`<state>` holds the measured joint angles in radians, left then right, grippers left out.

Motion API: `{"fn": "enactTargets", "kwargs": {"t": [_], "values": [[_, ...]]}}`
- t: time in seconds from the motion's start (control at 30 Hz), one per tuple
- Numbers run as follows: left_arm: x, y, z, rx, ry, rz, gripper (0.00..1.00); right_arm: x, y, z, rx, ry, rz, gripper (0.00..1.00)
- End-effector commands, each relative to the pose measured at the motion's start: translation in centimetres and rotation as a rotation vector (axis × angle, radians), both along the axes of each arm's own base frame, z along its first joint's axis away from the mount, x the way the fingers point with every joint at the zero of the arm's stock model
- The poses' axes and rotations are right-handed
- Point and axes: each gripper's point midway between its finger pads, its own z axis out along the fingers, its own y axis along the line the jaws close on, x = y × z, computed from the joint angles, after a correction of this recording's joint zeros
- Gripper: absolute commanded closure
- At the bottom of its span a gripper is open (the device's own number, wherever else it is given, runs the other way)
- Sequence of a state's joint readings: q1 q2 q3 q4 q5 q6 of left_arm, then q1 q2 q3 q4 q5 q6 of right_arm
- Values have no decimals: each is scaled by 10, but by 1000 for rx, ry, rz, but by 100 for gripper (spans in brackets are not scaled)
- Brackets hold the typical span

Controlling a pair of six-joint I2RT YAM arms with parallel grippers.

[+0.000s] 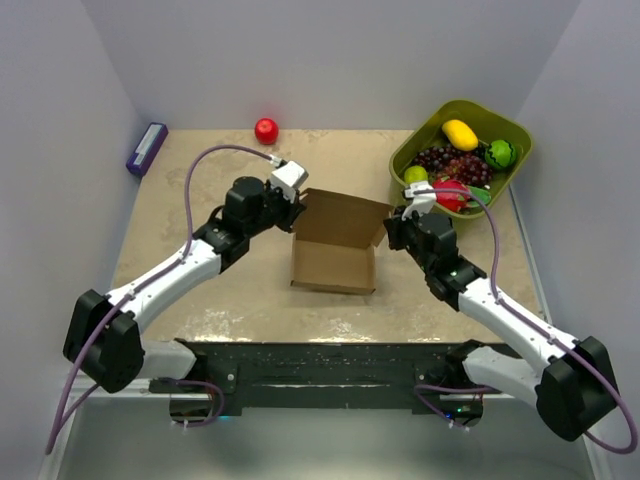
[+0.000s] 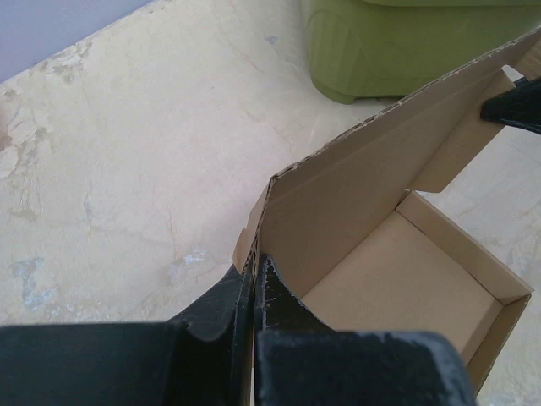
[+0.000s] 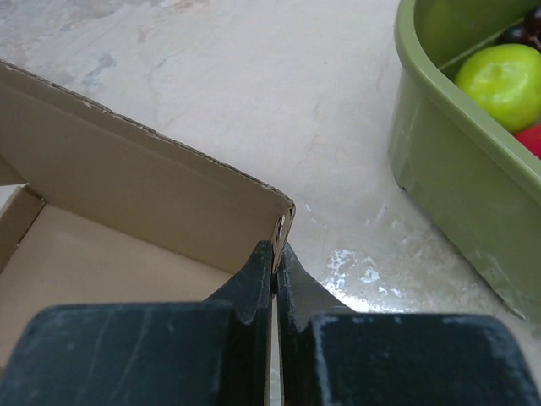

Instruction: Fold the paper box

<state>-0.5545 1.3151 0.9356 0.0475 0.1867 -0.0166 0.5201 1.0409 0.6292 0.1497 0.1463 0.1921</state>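
Note:
The brown paper box (image 1: 335, 250) sits mid-table, partly formed, with raised walls and an open lid flap at the back. My left gripper (image 1: 296, 212) is shut on the left corner of the box's lid flap; in the left wrist view its fingers (image 2: 254, 279) pinch the cardboard flap (image 2: 338, 203). My right gripper (image 1: 390, 232) is shut on the right corner of the box's lid flap; in the right wrist view its fingers (image 3: 275, 258) clamp the flap's corner edge (image 3: 283, 222). The box's inside floor (image 3: 93, 271) shows to the left.
A green bin (image 1: 462, 150) of toy fruit stands at the back right, close to my right gripper; it also shows in the right wrist view (image 3: 465, 169) and the left wrist view (image 2: 406, 42). A red ball (image 1: 266, 130) lies at the back. A purple block (image 1: 146, 148) lies back left.

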Motion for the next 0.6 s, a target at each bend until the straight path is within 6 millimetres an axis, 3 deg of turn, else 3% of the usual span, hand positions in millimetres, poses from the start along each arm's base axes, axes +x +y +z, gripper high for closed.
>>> {"fn": "enactTargets", "kwargs": {"t": [0.0,0.2,0.43,0.57], "values": [[5,-20,11,-49,-54,55,100,13,7,37,151,-148,-86,100],[-4,-23,-21,-75,-47,53,99,21,9,27,108,-181,-83,100],[-8,-18,-64,-43,20,80,83,16,12,13,71,-190,-39,100],[-11,-20,-76,-46,54,72,78,12,11,6,56,-178,-28,100]]}}
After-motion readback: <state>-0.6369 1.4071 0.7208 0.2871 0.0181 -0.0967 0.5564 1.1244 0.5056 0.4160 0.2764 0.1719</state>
